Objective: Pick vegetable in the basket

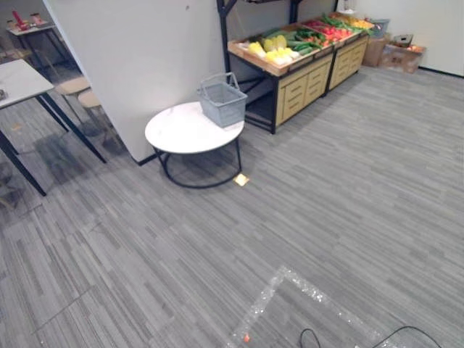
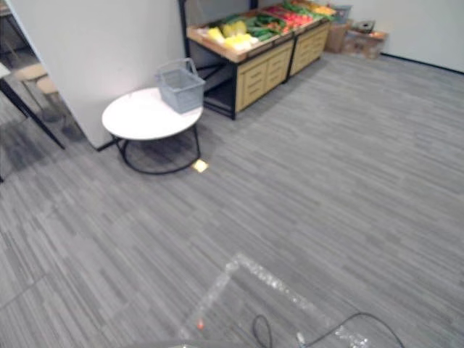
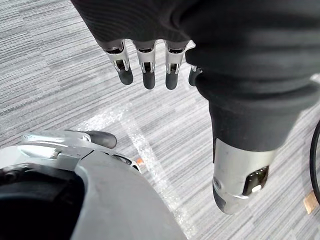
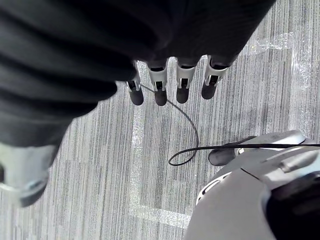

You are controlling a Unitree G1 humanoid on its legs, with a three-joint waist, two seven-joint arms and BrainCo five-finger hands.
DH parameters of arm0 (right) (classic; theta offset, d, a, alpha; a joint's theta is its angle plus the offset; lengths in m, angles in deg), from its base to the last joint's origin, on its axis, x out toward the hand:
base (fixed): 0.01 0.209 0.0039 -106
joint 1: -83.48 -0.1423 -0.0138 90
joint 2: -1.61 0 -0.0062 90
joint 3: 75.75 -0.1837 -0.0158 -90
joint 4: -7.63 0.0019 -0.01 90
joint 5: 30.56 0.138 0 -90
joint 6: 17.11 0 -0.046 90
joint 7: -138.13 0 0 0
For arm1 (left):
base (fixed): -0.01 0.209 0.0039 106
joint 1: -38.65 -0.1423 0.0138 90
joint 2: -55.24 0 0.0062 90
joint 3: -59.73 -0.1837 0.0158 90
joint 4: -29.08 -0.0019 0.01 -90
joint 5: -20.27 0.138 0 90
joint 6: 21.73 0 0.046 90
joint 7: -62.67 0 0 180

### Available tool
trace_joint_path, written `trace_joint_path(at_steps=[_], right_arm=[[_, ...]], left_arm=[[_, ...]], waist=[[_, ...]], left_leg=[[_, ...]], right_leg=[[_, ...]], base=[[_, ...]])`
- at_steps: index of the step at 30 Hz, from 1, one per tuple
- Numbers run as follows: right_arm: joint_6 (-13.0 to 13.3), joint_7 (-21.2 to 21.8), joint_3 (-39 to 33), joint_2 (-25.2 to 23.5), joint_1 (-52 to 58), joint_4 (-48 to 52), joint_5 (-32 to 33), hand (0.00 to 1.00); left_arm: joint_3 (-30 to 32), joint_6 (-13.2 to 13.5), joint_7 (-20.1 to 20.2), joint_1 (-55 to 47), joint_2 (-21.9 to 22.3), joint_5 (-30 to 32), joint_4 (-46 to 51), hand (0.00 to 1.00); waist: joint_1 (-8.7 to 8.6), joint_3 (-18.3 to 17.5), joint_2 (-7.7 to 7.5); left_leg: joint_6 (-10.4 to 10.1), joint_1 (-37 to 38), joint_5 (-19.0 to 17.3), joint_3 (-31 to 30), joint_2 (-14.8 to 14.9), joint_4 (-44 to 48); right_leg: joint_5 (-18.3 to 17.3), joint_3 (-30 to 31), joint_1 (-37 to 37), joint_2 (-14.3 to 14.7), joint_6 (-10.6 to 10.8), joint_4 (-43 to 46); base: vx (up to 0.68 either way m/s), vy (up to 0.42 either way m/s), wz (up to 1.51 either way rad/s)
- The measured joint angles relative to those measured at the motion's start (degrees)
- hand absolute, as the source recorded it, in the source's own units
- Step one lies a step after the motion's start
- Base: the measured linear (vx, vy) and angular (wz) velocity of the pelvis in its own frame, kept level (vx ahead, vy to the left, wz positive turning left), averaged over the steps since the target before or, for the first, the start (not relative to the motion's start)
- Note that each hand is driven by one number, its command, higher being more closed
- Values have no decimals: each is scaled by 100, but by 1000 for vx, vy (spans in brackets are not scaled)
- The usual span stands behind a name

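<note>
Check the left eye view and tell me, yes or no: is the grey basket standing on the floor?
No, the grey basket stands on top of the round white table.

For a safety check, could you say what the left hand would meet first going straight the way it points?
The left hand would likely meet the carpet floor first, by the tape line.
</note>
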Motion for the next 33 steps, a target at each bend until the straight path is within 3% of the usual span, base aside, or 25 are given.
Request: trace_joint_path(at_steps=[26,27,30,32,33], right_arm=[[-1,24,-37,-74,-122,59,74,0],[-2,22,16,-87,-230,96,156,0],[14,22,114,-167,-353,270,237,0],[24,16,110,-248,-353,271,245,0],[28,16,116,-261,-323,285,243,0]], left_arm=[[267,-25,-24,96,-5,-9,13,0],[328,-25,-39,165,-13,-11,19,0],[389,-26,-46,374,-125,-136,25,0],[483,-28,-48,404,-135,-237,48,0],[635,-26,-50,388,-109,-235,182,0]], waist=[[24,111,-114],[21,229,-86],[28,523,-275],[58,617,-325],[117,653,-378]], left_leg=[[-1,-240,3,139,49,46],[-28,-295,-18,181,81,150],[-123,-675,-298,201,247,816],[-181,-955,-558,230,420,1658],[-152,-1390,-611,310,584,2754]], right_leg=[[-51,70,-306,19,-47,157],[-159,95,-450,19,-126,403],[-565,80,-820,25,-275,1010],[-734,40,-813,53,-378,1168],[-840,53,-780,27,-426,1288]], base=[[0,-2,-2],[7,-28,-15],[-26,-84,-7],[17,-116,1],[38,-107,-4]])
